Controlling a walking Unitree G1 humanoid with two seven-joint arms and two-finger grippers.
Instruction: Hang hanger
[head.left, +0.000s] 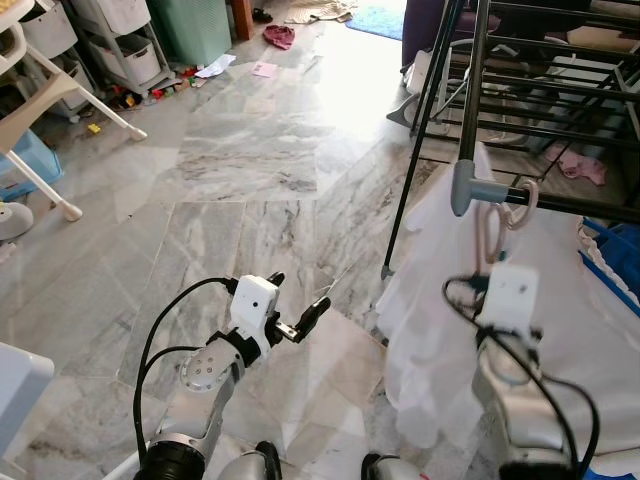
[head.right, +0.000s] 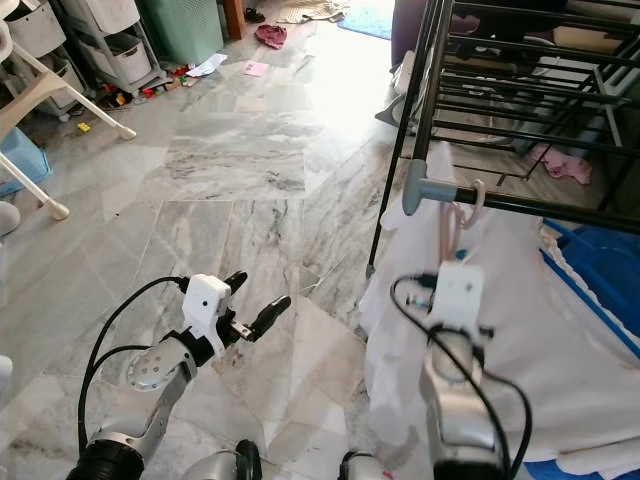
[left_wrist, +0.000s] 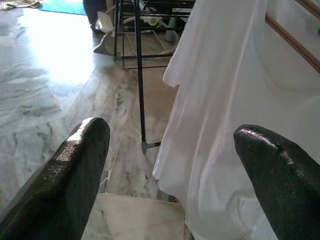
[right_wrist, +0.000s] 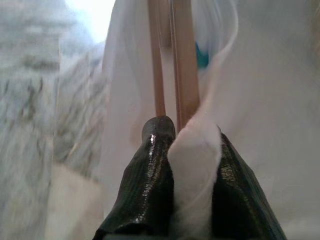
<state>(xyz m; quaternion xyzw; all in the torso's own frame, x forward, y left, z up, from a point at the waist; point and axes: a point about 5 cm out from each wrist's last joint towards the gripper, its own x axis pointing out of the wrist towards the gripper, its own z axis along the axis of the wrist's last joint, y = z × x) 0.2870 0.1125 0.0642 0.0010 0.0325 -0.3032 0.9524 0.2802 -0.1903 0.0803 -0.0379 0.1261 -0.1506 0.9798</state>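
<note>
Marble floor (head.left: 250, 150), hanger (head.left: 492, 225) upright, hooked on rack (head.left: 560, 205)

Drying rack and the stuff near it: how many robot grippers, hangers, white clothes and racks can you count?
grippers: 2, the left gripper and the right gripper
hanger: 1
white garment: 1
drying rack: 1
Total: 5
</note>
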